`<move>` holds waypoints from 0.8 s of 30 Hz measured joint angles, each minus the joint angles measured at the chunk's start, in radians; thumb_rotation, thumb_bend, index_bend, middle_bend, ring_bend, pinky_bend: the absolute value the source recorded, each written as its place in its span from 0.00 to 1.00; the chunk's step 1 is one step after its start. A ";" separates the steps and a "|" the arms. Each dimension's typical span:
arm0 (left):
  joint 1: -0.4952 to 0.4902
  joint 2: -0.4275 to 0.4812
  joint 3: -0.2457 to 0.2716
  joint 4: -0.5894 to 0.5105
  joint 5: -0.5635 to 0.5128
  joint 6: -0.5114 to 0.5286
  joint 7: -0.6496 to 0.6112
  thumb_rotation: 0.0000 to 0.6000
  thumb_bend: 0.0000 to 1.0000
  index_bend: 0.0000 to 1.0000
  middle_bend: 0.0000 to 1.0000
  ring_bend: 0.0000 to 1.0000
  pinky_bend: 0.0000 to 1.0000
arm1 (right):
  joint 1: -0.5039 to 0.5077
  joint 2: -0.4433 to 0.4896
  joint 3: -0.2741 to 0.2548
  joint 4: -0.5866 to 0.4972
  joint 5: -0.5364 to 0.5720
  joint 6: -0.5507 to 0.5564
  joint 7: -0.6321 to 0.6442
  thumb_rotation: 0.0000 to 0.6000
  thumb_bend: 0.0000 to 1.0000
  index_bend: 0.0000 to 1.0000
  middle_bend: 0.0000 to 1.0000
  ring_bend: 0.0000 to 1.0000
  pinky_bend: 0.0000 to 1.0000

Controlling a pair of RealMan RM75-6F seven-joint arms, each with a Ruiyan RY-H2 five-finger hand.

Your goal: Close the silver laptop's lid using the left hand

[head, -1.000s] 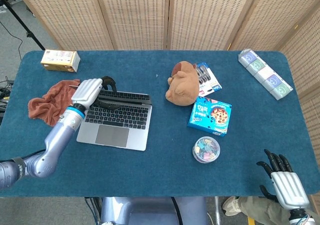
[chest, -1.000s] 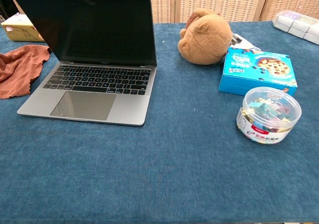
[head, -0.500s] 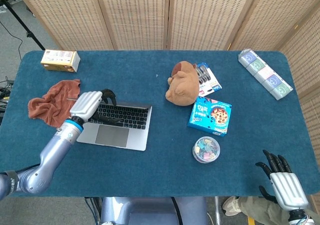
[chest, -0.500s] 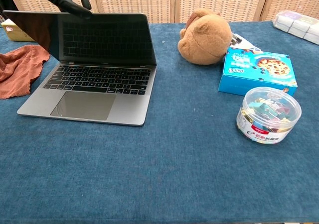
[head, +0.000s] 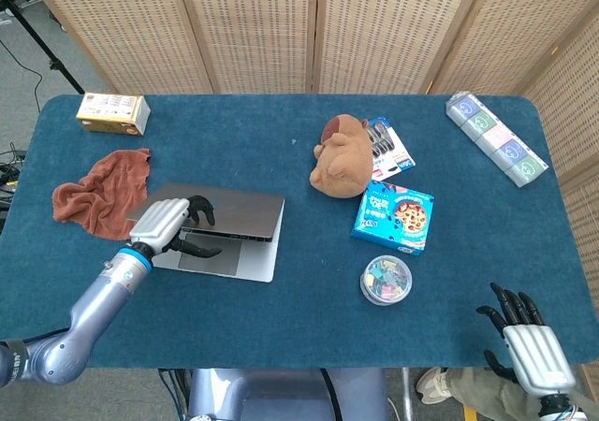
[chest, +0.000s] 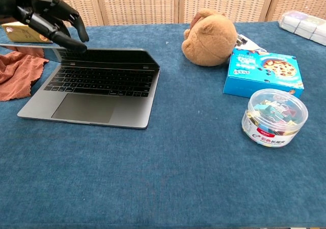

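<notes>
The silver laptop [head: 239, 217] [chest: 102, 86] lies on the left half of the blue table [head: 281, 318], its lid tilted low over the keyboard and still a little ajar. My left hand [head: 173, 225] [chest: 43, 12] is at the lid's free edge on its left side, with dark fingers [head: 200, 208] curled over the top of the lid and the thumb in front of the edge, so it grips the lid. My right hand [head: 526, 346] hangs off the table's near right corner with its fingers spread and nothing in them.
A brown cloth [head: 98, 187] [chest: 18, 71] lies just left of the laptop, a yellow box [head: 112, 112] behind it. To the right are a plush bear [head: 342, 168] [chest: 211, 38], a blue cookie box [head: 393, 217] [chest: 264, 72] and a round clip tub [head: 387, 279] [chest: 276, 117].
My left hand has drawn the lid forward and down from nearly upright to a low tilt over the keyboard. The right hand has barely moved.
</notes>
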 measured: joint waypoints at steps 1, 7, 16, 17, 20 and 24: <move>0.004 -0.001 0.005 -0.004 0.004 -0.001 -0.002 0.68 0.05 0.47 0.34 0.39 0.33 | 0.000 0.000 0.000 -0.001 0.001 -0.001 -0.003 1.00 0.35 0.23 0.00 0.00 0.00; 0.018 -0.012 0.034 -0.011 0.010 -0.018 -0.011 0.68 0.05 0.47 0.34 0.39 0.33 | 0.001 0.002 -0.004 -0.007 0.006 -0.008 -0.015 1.00 0.35 0.24 0.00 0.00 0.00; 0.034 -0.030 0.063 0.008 -0.006 -0.070 -0.053 0.68 0.05 0.46 0.34 0.39 0.33 | 0.006 0.018 -0.012 -0.027 0.034 -0.037 -0.047 1.00 0.35 0.24 0.00 0.00 0.00; 0.036 -0.032 0.063 0.009 -0.006 -0.074 -0.062 0.68 0.05 0.46 0.34 0.39 0.33 | 0.006 0.020 -0.012 -0.028 0.036 -0.037 -0.048 1.00 0.35 0.25 0.00 0.00 0.00; 0.044 -0.039 0.064 0.026 -0.002 -0.083 -0.083 0.68 0.05 0.46 0.34 0.39 0.33 | 0.006 0.023 -0.011 -0.032 0.041 -0.038 -0.049 1.00 0.35 0.25 0.00 0.00 0.00; 0.051 -0.054 0.073 0.058 -0.003 -0.108 -0.101 0.68 0.06 0.46 0.34 0.39 0.33 | 0.007 0.027 -0.012 -0.035 0.050 -0.043 -0.055 1.00 0.35 0.25 0.00 0.00 0.00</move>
